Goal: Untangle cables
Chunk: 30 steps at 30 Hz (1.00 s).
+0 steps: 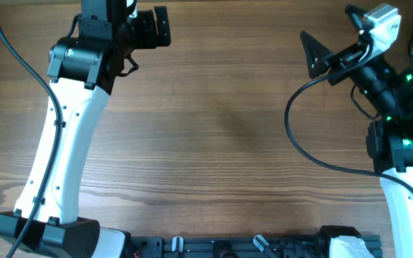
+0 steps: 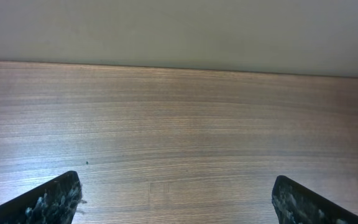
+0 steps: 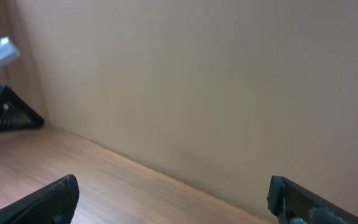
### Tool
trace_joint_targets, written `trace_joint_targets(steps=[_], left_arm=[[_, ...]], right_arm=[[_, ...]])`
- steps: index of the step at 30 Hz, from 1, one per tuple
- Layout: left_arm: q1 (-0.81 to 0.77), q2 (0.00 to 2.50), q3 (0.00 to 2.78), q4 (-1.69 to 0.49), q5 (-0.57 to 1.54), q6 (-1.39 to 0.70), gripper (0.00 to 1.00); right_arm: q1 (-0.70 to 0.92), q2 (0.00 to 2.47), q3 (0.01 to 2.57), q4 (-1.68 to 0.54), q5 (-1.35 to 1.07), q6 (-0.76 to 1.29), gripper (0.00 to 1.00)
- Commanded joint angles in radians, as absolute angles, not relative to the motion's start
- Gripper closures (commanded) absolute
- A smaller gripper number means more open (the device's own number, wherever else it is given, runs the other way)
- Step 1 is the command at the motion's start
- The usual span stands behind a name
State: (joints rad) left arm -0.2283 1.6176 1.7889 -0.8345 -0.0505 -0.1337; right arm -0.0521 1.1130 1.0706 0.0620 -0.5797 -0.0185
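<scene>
Thin loose cables show in the overhead view; the cables loop off both arms. My left gripper (image 1: 164,29) hangs at the table's far edge, top left, and is open. In the left wrist view its dark fingertips (image 2: 55,199) stand far apart over bare wood, with nothing between them, left gripper (image 2: 176,200). My right gripper (image 1: 327,27) is raised at the top right, also open. The right wrist view shows its fingertips (image 3: 48,200) wide apart, facing the beige wall and the table's far edge, right gripper (image 3: 173,200).
The wooden table (image 1: 221,136) spans the overhead view. Thicker black cables (image 1: 300,143) run along the arms to their bases. A black rail (image 1: 249,247) lies at the near edge. In the right wrist view, the left arm's dark finger (image 3: 8,115) shows far left.
</scene>
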Motion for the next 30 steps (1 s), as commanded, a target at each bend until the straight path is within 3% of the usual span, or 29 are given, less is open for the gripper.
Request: trace_joint_targets(steps=[1,5,9,16,25,30], left_arm=[[-0.231,1.616,1.798,-0.835,-0.045,-0.142,0.00],[-0.231,1.616,1.798,-0.835,-0.045,-0.142,0.00],[-0.231,1.616,1.798,-0.835,-0.045,-0.142,0.00],[-0.231,1.616,1.798,-0.835,-0.045,-0.142,0.00],[-0.231,1.616,1.798,-0.835,-0.045,-0.142,0.00],[-0.231,1.616,1.798,-0.835,-0.045,-0.142,0.00]], right_arm=[[-0.054,1.114,1.080,0.145,-0.556,0.067,0.00],[-0.054,1.114,1.080,0.327,-0.486,0.078,0.00],[-0.054,1.085,1.080,0.344,-0.363,0.077,0.00],[-0.054,0.785,0.993,0.097,-0.119,0.086,0.00],[-0.054,0.298,0.557,0.103,0.060,0.288,0.00],[-0.054,0.121,0.289,0.177,0.068,0.291,0.01]])
